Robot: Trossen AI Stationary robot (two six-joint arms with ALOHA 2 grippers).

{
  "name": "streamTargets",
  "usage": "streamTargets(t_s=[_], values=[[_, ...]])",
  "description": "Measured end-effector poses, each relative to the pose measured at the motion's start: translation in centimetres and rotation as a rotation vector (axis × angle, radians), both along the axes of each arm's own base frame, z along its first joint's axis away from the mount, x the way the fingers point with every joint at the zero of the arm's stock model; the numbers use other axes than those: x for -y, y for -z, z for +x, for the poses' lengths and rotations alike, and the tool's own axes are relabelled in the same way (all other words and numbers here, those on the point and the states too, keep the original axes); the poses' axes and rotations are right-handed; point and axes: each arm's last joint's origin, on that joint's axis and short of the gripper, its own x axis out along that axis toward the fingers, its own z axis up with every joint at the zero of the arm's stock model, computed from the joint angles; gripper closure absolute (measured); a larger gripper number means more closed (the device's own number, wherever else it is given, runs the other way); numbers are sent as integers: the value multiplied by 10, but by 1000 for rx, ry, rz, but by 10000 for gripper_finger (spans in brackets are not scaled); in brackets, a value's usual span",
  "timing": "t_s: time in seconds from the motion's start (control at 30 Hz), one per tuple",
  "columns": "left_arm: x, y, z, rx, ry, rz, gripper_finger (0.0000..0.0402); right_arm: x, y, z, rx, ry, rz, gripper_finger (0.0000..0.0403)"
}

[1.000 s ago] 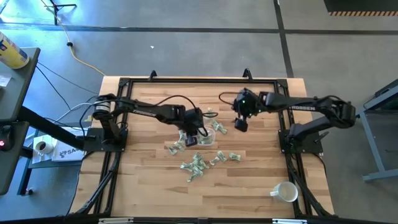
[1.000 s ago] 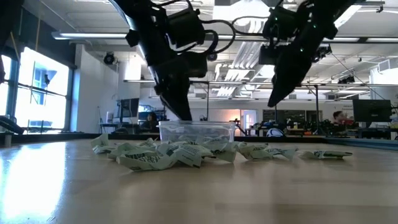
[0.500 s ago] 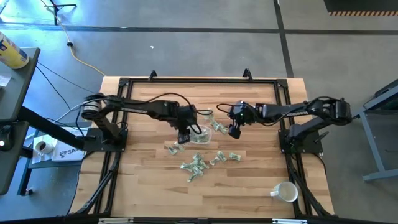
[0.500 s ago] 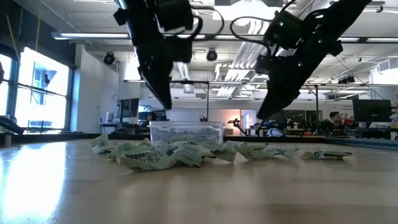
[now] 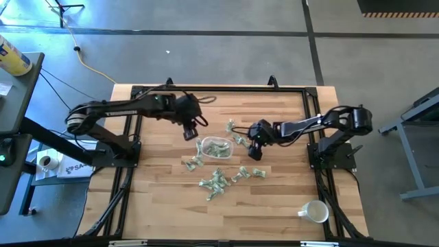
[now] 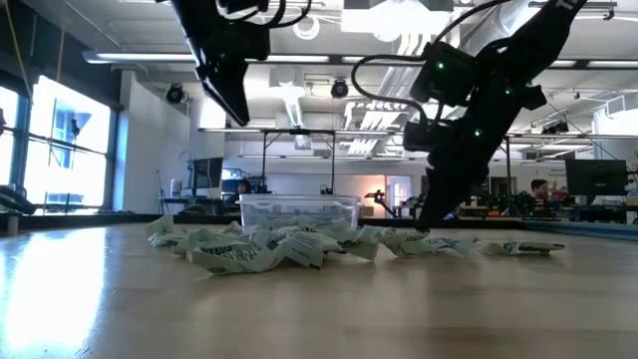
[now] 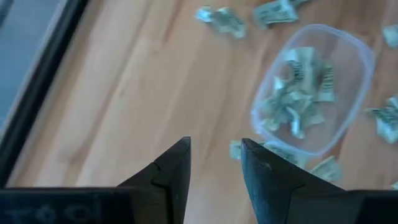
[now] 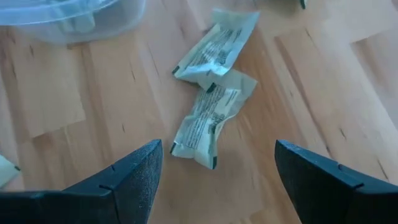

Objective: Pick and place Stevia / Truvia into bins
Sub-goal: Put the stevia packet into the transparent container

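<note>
The left end effector hangs above the desk, up and to the left of the bin, its fingers narrowly parted with nothing between them. The clear bin sits near the desk's middle and holds several green-and-white packets. More packets lie scattered on the wood around it, most in front of it. Just right of the bin, the right end effector is low over the desk, fingers spread wide and empty, with two packets lying on the wood just ahead of them. A white mug lies near the desk's front right corner.
</note>
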Motion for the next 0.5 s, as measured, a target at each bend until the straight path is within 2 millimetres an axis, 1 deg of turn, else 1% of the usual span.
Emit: streamTargets(t_s=[0.13,0.2,0.37,0.43,0.5], values=[[-10,-5,-11,-19,-16,27,229,1,3,7,53,20,3,102],[-15,-5,-16,-13,-26,36,228,2,8,10,67,42,14,102],[-24,1,-29,-14,-46,15,227,3,20,13,42,99,30,105],[-25,2,-32,-12,-51,9,227,2,22,14,35,109,15,115],[-27,4,-35,-18,-50,2,227,1,23,14,31,119,-13,136]])
